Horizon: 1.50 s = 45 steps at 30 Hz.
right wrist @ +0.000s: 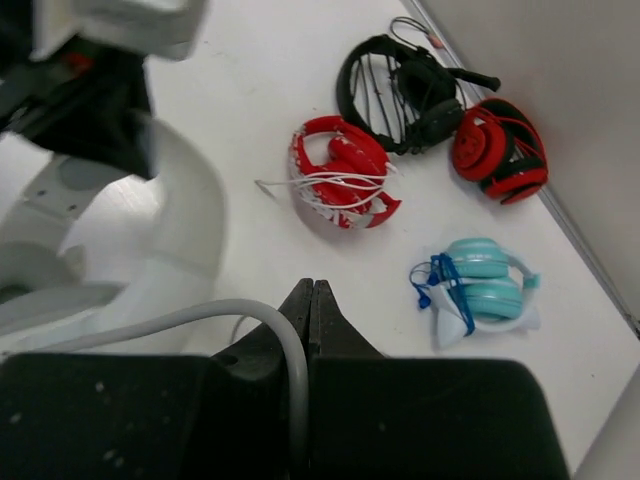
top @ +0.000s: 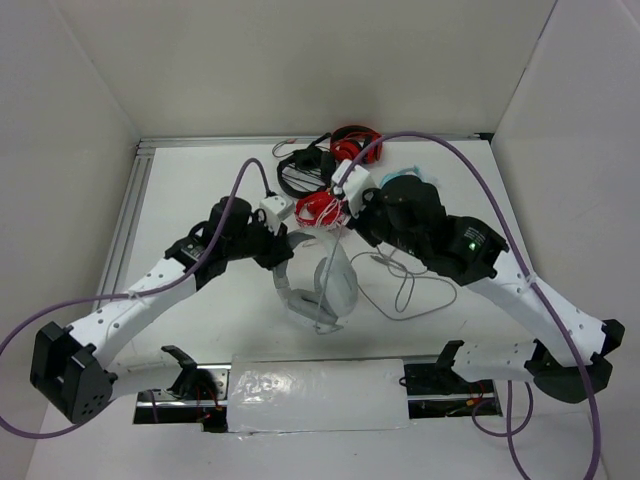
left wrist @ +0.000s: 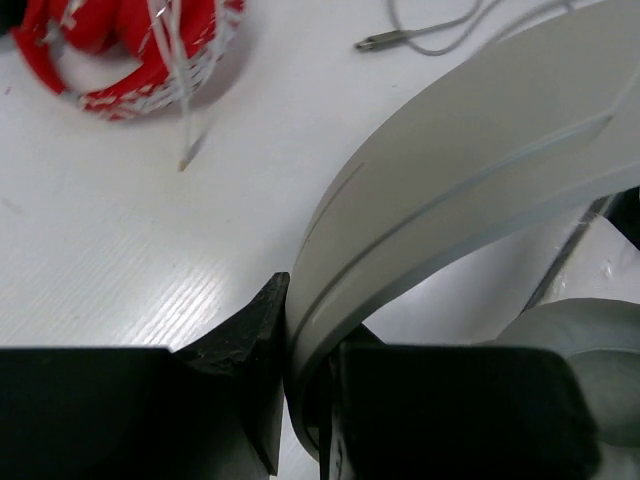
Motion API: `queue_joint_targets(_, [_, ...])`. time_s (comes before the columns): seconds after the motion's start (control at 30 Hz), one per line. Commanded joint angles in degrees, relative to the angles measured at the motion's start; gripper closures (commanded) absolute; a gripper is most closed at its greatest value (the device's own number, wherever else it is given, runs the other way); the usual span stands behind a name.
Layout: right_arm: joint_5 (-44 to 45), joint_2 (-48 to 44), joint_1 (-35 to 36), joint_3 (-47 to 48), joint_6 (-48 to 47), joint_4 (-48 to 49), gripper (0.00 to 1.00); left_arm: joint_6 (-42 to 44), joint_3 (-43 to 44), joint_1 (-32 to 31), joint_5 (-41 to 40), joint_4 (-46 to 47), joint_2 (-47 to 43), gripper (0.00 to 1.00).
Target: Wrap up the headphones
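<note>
1. The left arm [top: 150, 290] runs from its base at the near left corner up and inward across the table [top: 190, 190]. Its wrist is turned toward the middle.
2. The left gripper [left wrist: 305, 335] is clamped on the wide headband [left wrist: 450, 170] of the headphones [top: 332, 285], with one dark finger pressed against each face of the band.
3. The headphones sit in the middle of the table, between the two arms and a little ahead of the near edge. The headband end is up in the left gripper and the pale earcups are lower, toward the near side.
4. The right arm [top: 540, 300] comes from the near right corner and reaches up and to the left. Its wrist tips downward just beyond the headphones.
5. The right gripper [right wrist: 310, 300] has its fingers pressed together on the thin grey cable [right wrist: 180, 318], which curves in from the left and disappears between them.
6. More of that cable lies in loose loops on the table to the right of the headphones. Its plug [left wrist: 375, 42] lies flat on the surface.
7. Just past both grippers lies a red pair [right wrist: 340, 185] wound with white cord.
8. Further back, near the far edge, are a black pair [right wrist: 405, 90] and a red-and-black pair [right wrist: 500, 150].
9. A light blue pair [right wrist: 480, 290] lies to the right of the red one.
</note>
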Motion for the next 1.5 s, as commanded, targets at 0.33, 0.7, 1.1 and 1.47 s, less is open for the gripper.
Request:
queue_joint_targets(0.33, [-3.26,3.02,-12.64,-2.37,5.00,23.50,1.00,5.01,0.31,-13.55,4.12,3.29,-6.25,1.00])
queue_joint_targets(0.7, [-19.50,6.88,-21.07,-7.38,9.58,30.63,1.00,5.09,0.67,-17.52,7.45,3.98,-6.59,1.00])
queue_joint_targets(1.1, [-38.05,2.58,-22.93,-26.44,13.19,42.49,0.81,-2.73,14.64,-16.72,-2.55,1.28,-8.71,1.00])
queue_joint_targets(1.47, [-50.45,7.67,-22.67,-31.30,18.00,61.02,0.55,-3.61,53.27,-16.64,-5.72,-15.24,4.37,1.00])
